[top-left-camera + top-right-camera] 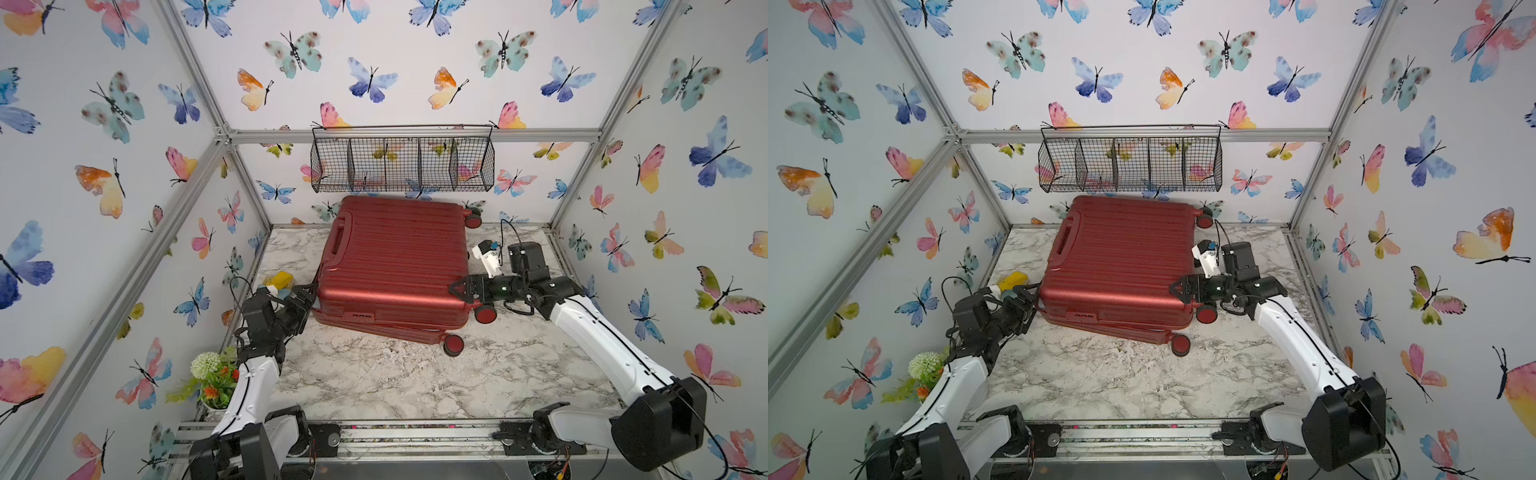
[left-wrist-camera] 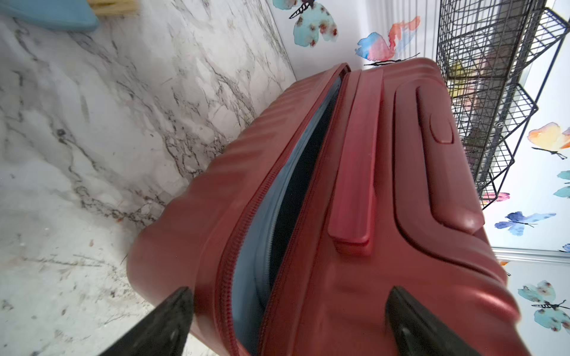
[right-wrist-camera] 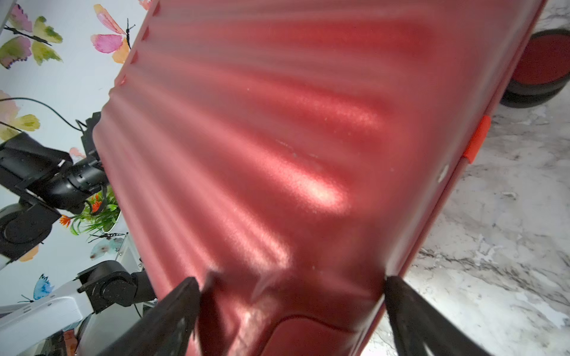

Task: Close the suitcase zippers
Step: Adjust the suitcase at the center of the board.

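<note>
The dark red ribbed suitcase (image 1: 395, 257) (image 1: 1121, 257) lies flat on the marble table, its upper shell skewed over the lower one. In the left wrist view the seam gapes, showing light blue lining (image 2: 265, 246) between the two red zippers tracks (image 2: 240, 237); no pull shows. My left gripper (image 1: 307, 297) (image 1: 1027, 301) (image 2: 290, 292) is open at the case's near left corner, its fingers straddling that corner and seam. My right gripper (image 1: 455, 291) (image 1: 1177, 289) (image 3: 290, 282) is open against the case's right side beside a near wheel (image 1: 485, 313), with the upper shell (image 3: 277, 154) between its fingers.
A black wire basket (image 1: 403, 162) hangs on the back wall just above the case. A potted plant (image 1: 212, 378) stands at the near left beside my left arm. Yellow and blue items (image 1: 278, 280) lie by the left wall. Another wheel (image 1: 453, 345) juts toward the front.
</note>
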### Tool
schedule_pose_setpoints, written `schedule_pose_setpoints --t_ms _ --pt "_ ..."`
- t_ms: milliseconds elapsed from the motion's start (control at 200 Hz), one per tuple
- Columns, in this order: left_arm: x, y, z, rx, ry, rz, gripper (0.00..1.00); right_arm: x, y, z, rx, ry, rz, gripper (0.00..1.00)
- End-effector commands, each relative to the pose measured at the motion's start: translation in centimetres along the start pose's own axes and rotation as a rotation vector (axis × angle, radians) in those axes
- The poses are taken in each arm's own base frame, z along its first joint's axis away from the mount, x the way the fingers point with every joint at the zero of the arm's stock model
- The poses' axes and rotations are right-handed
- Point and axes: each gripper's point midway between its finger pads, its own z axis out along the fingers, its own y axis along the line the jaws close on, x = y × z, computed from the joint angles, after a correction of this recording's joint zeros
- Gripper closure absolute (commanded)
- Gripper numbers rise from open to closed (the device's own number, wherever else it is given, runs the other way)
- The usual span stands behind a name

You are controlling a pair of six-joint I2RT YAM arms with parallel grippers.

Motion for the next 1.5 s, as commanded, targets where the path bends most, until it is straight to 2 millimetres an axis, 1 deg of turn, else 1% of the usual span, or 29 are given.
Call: schedule_pose_setpoints --t_ms 0,65,130,170,195,255,320,360,400,471,531,591,651,686,756,801,871,896,981,1021,1071,1136,1181,1221,1276,1296,1341,1402,1492 --pt "3.3 -6.1 1.7 0.175 0.159 0.201 0.02 9.2 2.9 0.4 -0.108 0.303 0.107 0.10" --pt "3.8 -6.6 2.8 0.167 0.189 0.227 0.02 11.0 4.3 0.7 -0.106 0.349 0.091 0.12" --pt "3.7 -7.2 3.6 0.159 0.202 0.250 0.02 12.7 6.0 1.2 -0.111 0.391 0.070 0.14" --pt "3.5 -7.7 4.1 0.163 0.202 0.262 0.02 13.9 7.7 1.7 -0.136 0.418 0.050 0.16" --pt "3.5 -8.1 4.4 0.166 0.207 0.270 0.02 15.0 9.4 2.0 -0.167 0.442 0.023 0.16" --pt "3.6 -9.4 5.3 0.183 0.223 0.301 0.02 16.8 12.4 3.0 -0.216 0.476 -0.018 0.16" --pt "4.3 -11.2 6.7 0.206 0.269 0.350 0.02 18.2 14.6 3.9 -0.250 0.519 -0.058 0.16" --pt "5.0 -12.1 7.6 0.207 0.312 0.382 0.02 18.1 15.3 4.3 -0.261 0.536 -0.082 0.16" --pt "5.6 -12.7 8.3 0.199 0.349 0.411 0.02 17.3 15.8 4.4 -0.265 0.523 -0.111 0.16" --pt "5.5 -13.1 8.3 0.166 0.382 0.440 0.02 14.1 16.0 3.9 -0.241 0.415 -0.151 0.10" --pt "4.7 -12.6 7.3 0.108 0.361 0.470 0.02 10.3 14.8 2.5 -0.203 0.322 -0.146 0.08" --pt "3.0 -11.5 5.8 0.021 0.309 0.475 0.02 5.9 12.4 0.8 -0.114 0.204 -0.132 0.05" --pt "1.0 -9.9 3.9 -0.062 0.238 0.436 0.02 1.6 8.7 -1.3 -0.008 0.083 -0.094 0.01" --pt "0.0 -9.0 2.8 -0.100 0.192 0.408 0.02 -0.7 6.0 -2.6 0.057 0.013 -0.049 0.02" --pt "-0.5 -8.1 0.9 -0.139 0.126 0.398 0.02 -4.5 0.6 -5.2 0.180 -0.111 0.030 0.01" --pt "-0.1 -7.9 0.0 -0.143 0.108 0.383 0.02 -6.5 -2.5 -7.0 0.246 -0.192 0.092 0.01" --pt "1.8 -8.2 -0.8 -0.081 0.127 0.346 0.02 -9.3 -6.3 -9.2 0.325 -0.289 0.163 0.01" --pt "2.4 -8.3 -1.0 -0.063 0.130 0.339 0.02 -10.1 -8.1 -10.2 0.381 -0.322 0.194 0.01" --pt "4.6 -8.7 -1.7 -0.017 0.158 0.341 0.02 -12.8 -11.6 -12.7 0.524 -0.403 0.214 0.01" --pt "5.6 -8.8 -2.0 0.007 0.175 0.345 0.02 -13.2 -13.4 -12.8 0.554 -0.401 0.235 0.01" --pt "6.5 -8.9 -2.3 0.032 0.192 0.340 0.02 -12.6 -15.5 -11.8 0.497 -0.351 0.291 0.01" --pt "6.9 -9.1 -2.7 0.056 0.197 0.338 0.02 -10.5 -15.9 -9.7 0.412 -0.258 0.338 0.02" --pt "6.8 -9.6 -3.0 0.066 0.190 0.352 0.02 -8.9 -15.0 -8.2 0.320 -0.225 0.351 0.02" --pt "6.7 -9.9 -3.2 0.073 0.184 0.366 0.02 -7.8 -14.0 -7.3 0.244 -0.234 0.352 0.02" --pt "6.5 -10.4 -3.1 0.090 0.174 0.377 0.02 -6.7 -12.6 -6.9 0.161 -0.256 0.356 0.02" --pt "7.0 -10.8 -3.1 0.117 0.202 0.377 0.02 -6.3 -12.1 -6.7 0.132 -0.251 0.358 0.02" --pt "7.0 -11.1 -2.8 0.132 0.213 0.372 0.02 -5.4 -10.9 -6.4 0.064 -0.223 0.360 0.02" --pt "7.2 -11.4 -2.4 0.141 0.236 0.366 0.02 -4.4 -9.2 -6.1 -0.024 -0.178 0.358 0.06" --pt "6.9 -12.2 -2.3 0.143 0.243 0.378 0.02 -3.1 -6.5 -5.6 -0.074 -0.131 0.316 0.09"
